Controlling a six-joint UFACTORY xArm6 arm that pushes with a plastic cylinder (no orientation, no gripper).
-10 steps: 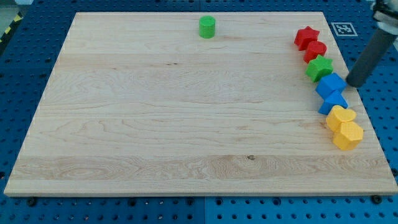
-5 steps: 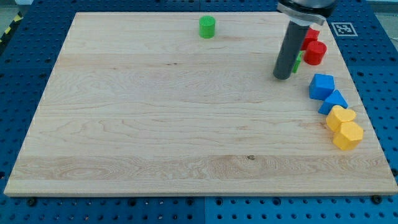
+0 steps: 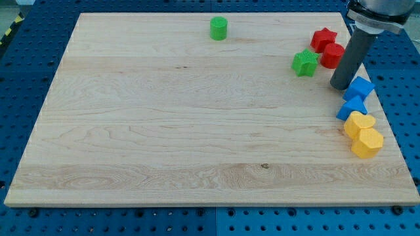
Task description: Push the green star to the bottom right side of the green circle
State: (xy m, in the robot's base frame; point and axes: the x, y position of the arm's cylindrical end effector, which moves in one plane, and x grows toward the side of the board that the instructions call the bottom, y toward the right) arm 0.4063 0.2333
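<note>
The green star (image 3: 304, 63) lies on the wooden board (image 3: 164, 124) at the upper right, just left of the red blocks. The green circle (image 3: 218, 28) stands near the board's top edge, well to the star's upper left. My tip (image 3: 339, 86) rests on the board to the right of the green star and a little below it, apart from it, next to the upper blue block (image 3: 361, 87).
A red star (image 3: 323, 39) and a red cylinder (image 3: 333, 55) sit close to the green star's right. A second blue block (image 3: 352, 107) and two yellow blocks (image 3: 363, 133) line the board's right edge below my tip.
The green star has moved left out of the row of blocks. My tip swung left past it, then came back right to the upper blue block, which shifted slightly right.
</note>
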